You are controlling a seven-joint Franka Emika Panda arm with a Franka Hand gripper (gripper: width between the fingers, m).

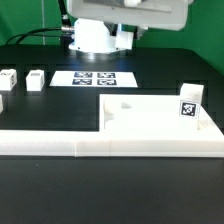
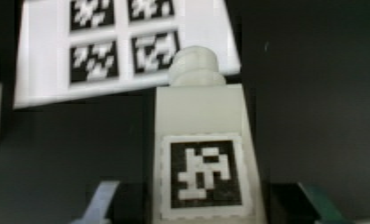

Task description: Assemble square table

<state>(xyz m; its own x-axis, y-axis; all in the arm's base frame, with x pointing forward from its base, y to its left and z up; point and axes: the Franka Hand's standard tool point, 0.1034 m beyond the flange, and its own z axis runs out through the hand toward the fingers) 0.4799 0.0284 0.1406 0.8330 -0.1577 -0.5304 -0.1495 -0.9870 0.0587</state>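
In the wrist view a white leg [image 2: 207, 130] with a black-white tag on its near face lies between my fingers [image 2: 107, 203], its round tip toward the marker board [image 2: 120, 45]. My gripper [image 2: 210, 200] looks shut on this leg and holds it above the black table. It is at the top of the exterior view, in the gripper. The white square tabletop [image 1: 150, 118] lies at the exterior view's right, with a tagged white block [image 1: 188, 103] upright at its right corner. Two loose legs [image 1: 35, 80] [image 1: 10, 77] lie at the left.
The marker board [image 1: 95, 77] lies in front of the robot base [image 1: 95, 38]. A long low white wall [image 1: 110, 146] runs along the front of the tabletop. Another white piece [image 1: 1, 101] is cut off by the exterior view's left edge.
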